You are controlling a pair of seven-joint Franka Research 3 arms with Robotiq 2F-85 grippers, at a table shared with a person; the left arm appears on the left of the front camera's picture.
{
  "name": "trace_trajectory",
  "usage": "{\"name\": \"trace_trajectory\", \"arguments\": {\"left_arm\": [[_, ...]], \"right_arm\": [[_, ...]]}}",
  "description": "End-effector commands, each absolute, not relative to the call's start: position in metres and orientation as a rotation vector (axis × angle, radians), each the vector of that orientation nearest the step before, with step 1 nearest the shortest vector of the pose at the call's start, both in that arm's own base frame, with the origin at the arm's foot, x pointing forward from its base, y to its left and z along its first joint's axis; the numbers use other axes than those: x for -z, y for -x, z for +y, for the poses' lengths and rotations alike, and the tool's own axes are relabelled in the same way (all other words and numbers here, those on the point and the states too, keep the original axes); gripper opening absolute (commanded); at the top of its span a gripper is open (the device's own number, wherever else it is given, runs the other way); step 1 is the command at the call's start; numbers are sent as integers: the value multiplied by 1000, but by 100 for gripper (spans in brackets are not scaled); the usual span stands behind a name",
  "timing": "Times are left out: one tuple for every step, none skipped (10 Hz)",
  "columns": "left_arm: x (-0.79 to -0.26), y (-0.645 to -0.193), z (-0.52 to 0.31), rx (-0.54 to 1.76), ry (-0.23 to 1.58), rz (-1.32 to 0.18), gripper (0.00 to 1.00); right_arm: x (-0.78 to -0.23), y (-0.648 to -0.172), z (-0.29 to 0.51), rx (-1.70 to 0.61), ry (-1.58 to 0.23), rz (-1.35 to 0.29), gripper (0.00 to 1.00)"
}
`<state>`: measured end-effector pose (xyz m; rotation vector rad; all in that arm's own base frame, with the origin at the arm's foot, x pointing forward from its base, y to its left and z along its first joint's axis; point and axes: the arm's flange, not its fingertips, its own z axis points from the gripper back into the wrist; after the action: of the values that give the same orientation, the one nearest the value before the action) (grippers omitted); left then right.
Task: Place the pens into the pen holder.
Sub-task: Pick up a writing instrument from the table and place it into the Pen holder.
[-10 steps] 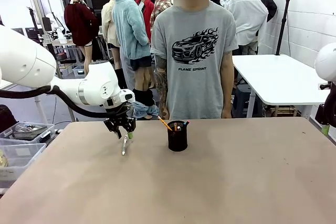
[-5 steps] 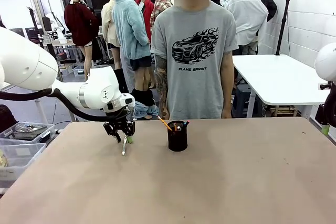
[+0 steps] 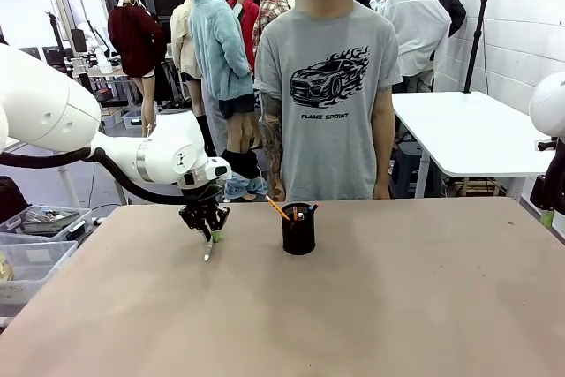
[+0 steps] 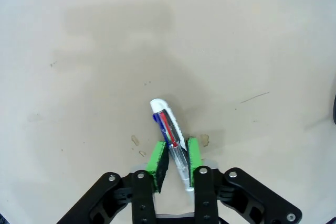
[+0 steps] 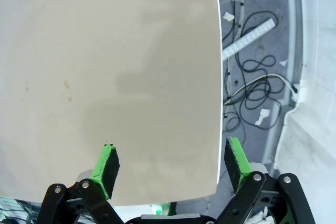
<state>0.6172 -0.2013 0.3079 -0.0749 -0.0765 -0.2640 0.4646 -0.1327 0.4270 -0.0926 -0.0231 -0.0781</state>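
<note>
— Item held? 
— White-silver pen (image 4: 170,129), clear barrel with red and blue refills inside; clamped between the green pads of the left gripper (image 4: 177,160), fingers nearly closed on it, tip hanging just above the counter (image 3: 371,306).
— Location? 
— Left of the pen holder (image 3: 298,229), well apart from it. Black mesh cup, standing near the far edge, carrying an orange-yellow pencil (image 3: 276,207) slanted left and a black pen (image 3: 312,209).
— Surface, room? 
— Beige counter, faintly stained. Person in grey printed T-shirt (image 3: 335,86) at far side; white table (image 3: 468,134) behind.
— Right gripper (image 5: 173,163)? 
— Fingers spread wide, holding nothing, over the counter edge; cables (image 5: 257,85) on grey floor beyond.
</note>
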Motion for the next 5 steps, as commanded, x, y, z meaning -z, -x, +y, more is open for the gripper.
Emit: {"name": "trace_trajectory", "arguments": {"left_arm": [[-298, -610, -202, 253, 15, -41, 0], [-298, -609, -203, 262, -11, -19, 0], [-301, -608, -204, 270, -19, -12, 0], [-301, -608, -203, 288, -36, -1, 0], [-299, -607, -202, 311, -6, 21, 0]], "right_arm": [[-428, -464, -132, 92, 96, -15, 100], [-428, -464, -132, 92, 96, -15, 100], [-428, -464, -132, 92, 96, -15, 100], [-428, -464, -132, 92, 96, -15, 100], [-428, -464, -132, 92, 96, -15, 100]]}}
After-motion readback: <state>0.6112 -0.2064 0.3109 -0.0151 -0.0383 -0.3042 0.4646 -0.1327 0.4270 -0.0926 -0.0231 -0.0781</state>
